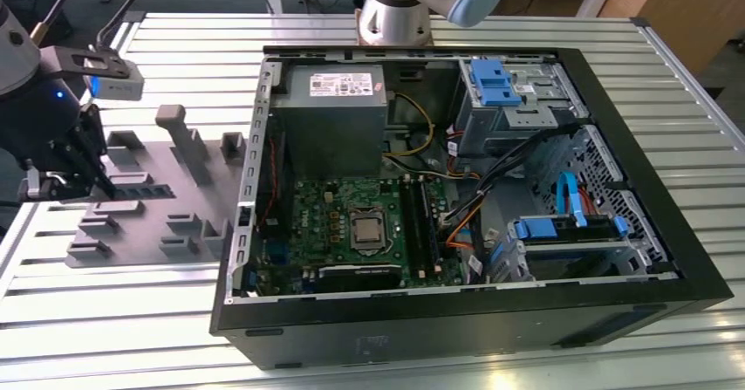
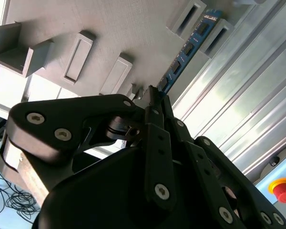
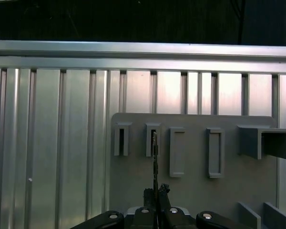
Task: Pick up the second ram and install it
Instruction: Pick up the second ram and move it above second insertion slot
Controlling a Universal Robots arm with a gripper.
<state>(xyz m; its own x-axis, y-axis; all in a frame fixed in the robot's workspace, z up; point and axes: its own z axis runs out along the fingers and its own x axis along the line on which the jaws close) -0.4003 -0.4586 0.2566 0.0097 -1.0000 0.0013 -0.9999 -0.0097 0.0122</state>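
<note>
Black gripper (image 1: 98,186) at the exterior view's left is pinched on one end of the ram (image 2: 188,47), which sits on edge over the grey tray (image 1: 174,167) and its blocks. Open computer case (image 1: 466,320) stands right of the tray.

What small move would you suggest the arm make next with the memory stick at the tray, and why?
Probably a short, straight lift away from the tray. The gripper looks closed on the near end of the second ram, whose far end is already above the upright blocks of the grey tray. Lifting straight should give more room over those blocks before any sideways travel toward the open computer case.
</note>
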